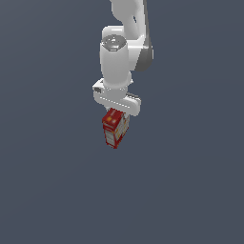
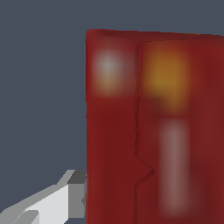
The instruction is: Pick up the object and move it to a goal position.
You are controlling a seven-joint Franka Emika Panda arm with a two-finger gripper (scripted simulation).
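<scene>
Gripper (image 1: pixel 116 110) is sitting right over the red carton (image 1: pixel 115 127), fingers closing in on its top end; one finger (image 2: pixel 65 199) is pressing against the carton's (image 2: pixel 153 127) side in the wrist view. Carton is hanging tilted under the arm, apparently off the surface. Risk: grip is only on the upper end, so the carton could be swinging or slipping out during travel.
</scene>
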